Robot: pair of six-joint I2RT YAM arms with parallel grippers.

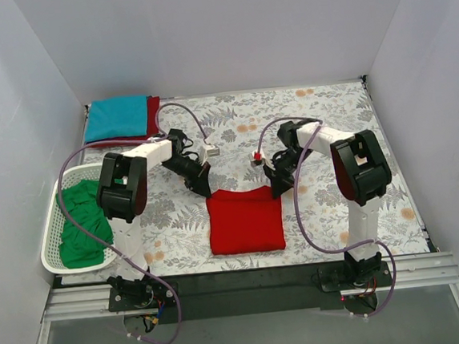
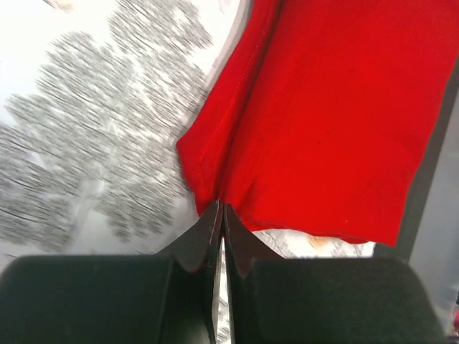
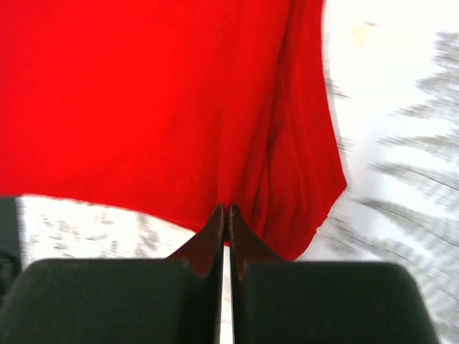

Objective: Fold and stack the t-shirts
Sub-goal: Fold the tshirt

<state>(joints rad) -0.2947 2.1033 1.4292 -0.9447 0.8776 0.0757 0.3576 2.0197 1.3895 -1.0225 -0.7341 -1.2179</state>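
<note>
At centre, folded t-shirt (image 1: 246,220); basket (image 1: 50,240) left (stacked t-shirts (image 1: 119,117) behind it)

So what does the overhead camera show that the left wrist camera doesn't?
Only overhead: the right gripper, the green shirt in the basket, and the teal shirt lying on a dark red shirt at the far left corner.
Only left wrist: a close look at the left gripper pinched shut on a corner of the red shirt, with folded layers showing along that edge.
Both: the left gripper, the red shirt and the leaf-patterned table.
</note>
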